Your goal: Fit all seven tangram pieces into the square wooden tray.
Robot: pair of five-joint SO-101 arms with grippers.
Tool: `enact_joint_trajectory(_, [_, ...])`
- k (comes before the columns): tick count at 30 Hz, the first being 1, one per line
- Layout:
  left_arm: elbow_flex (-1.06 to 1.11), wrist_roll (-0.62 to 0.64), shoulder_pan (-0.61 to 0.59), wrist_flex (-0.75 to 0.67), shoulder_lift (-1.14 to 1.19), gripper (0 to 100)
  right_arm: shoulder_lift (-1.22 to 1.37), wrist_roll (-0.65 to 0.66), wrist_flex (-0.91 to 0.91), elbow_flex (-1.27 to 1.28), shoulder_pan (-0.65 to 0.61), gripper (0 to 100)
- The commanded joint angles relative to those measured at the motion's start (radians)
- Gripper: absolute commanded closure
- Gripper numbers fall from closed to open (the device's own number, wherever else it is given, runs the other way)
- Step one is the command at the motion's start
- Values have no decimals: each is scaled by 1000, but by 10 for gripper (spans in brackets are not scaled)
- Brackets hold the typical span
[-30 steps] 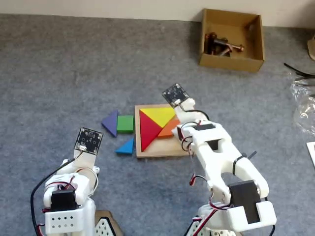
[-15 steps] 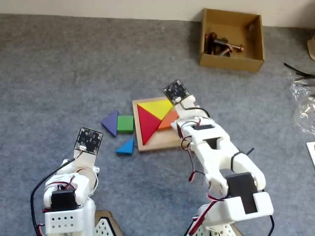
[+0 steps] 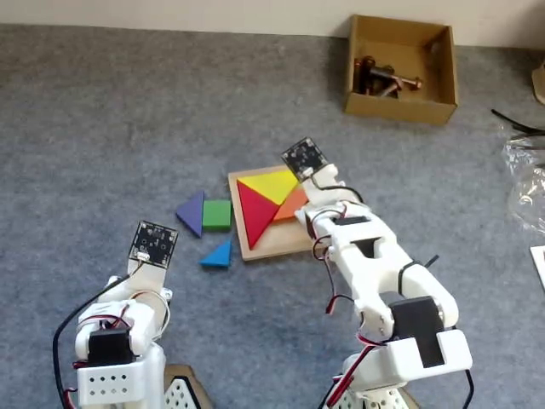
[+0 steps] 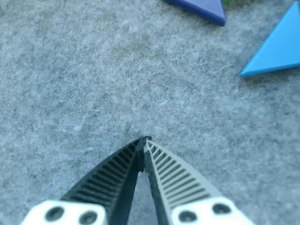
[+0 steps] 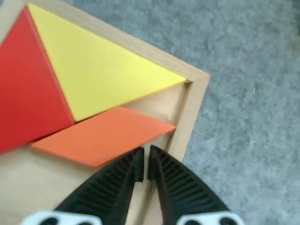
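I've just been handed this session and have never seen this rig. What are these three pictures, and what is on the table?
You are looking at two small robot arms side by side, each ending in a two-fingered gripper. The high view looks down on both. The other two pictures come from a camera on each arm's wrist.

The left gripper is shut and empty over the grey carpet, near the blue triangle and purple triangle.

The right gripper is slightly open and empty at a corner of the wooden tray, by the orange piece. The tray also holds a red triangle and a yellow triangle.

A green square lies outside the tray. A cardboard box stands farther back.
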Motion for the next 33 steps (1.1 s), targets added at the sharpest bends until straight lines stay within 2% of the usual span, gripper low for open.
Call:
enact_joint_trajectory(1, [21,8,-13,6,-7,986,-16,-2,-27,-61,15,885])
enact_joint_trajectory(15, [21,8,-13,6,-7,986,-27,6,-30,-64,15,879])
enact_joint_trajectory(25, [21,8,-13,6,-7,986,-302,0,-25,15,15,879])
enact_joint_trajectory(33, [21,8,-13,6,-7,986,-395,0,-30,113,12,879])
